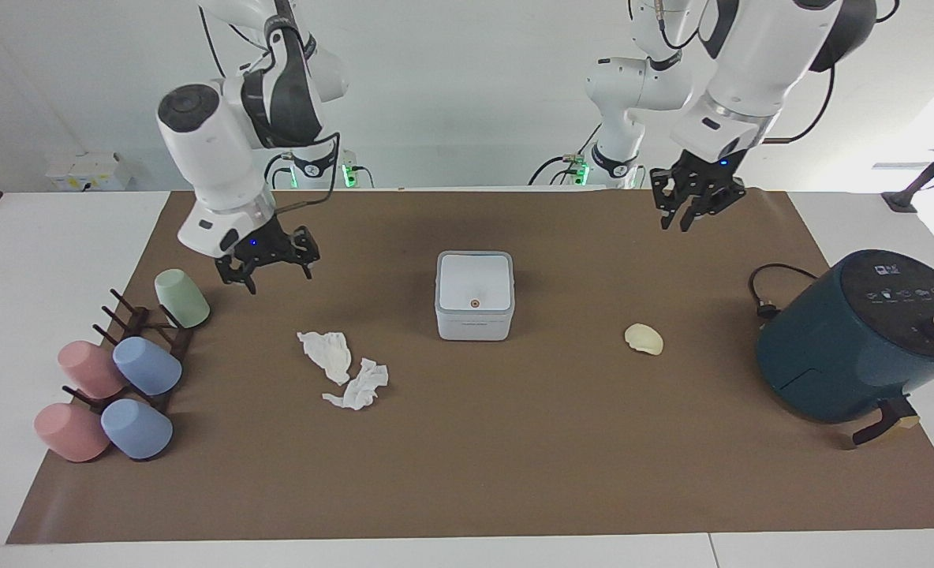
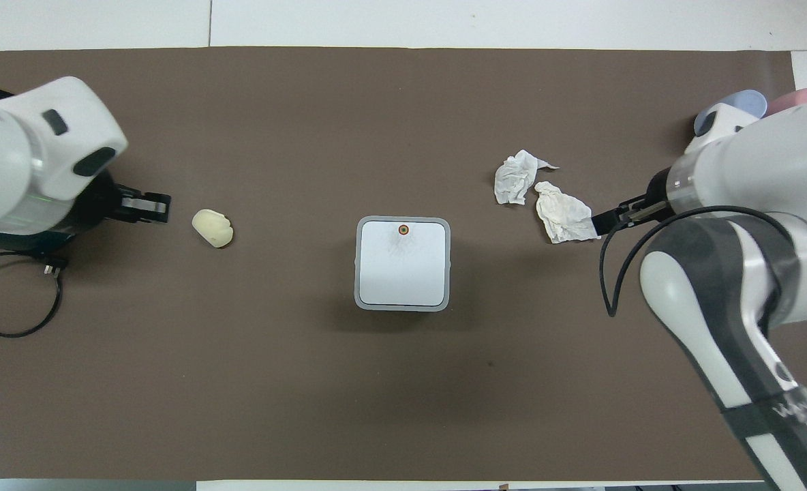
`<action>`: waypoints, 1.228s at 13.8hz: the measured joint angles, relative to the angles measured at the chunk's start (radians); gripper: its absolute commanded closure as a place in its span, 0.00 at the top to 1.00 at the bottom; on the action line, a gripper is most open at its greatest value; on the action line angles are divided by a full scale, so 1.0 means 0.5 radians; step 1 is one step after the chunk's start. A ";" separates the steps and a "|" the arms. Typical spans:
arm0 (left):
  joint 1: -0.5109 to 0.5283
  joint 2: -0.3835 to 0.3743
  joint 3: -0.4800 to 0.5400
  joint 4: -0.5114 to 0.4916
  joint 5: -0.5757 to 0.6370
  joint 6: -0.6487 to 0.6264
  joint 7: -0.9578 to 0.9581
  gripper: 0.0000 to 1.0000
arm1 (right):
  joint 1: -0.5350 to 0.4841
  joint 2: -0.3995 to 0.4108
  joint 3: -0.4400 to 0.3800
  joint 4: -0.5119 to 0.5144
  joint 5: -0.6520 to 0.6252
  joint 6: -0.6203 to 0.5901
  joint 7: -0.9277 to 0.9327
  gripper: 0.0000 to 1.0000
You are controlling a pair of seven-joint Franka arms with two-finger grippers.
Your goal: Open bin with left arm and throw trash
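Bin lid shut; front wall only facing view.

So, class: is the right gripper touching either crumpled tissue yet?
Apart. The facing view shows the right gripper raised above the mat, with brown mat visible between it and the tissue wads.

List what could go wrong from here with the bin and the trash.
1. The bin has its lid shut, and the left gripper hangs over bare mat, not the lid; trash brought early would land on top.
2. The two tissue wads lie close together, so the right gripper, in the air near them, may grab both or drag one.
3. The cream lump is rounded and may roll.
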 measured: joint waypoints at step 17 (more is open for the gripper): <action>-0.690 0.575 -0.007 -0.410 0.000 1.503 -0.543 0.00 | -0.022 0.458 -0.017 -0.192 0.647 0.683 -1.579 0.84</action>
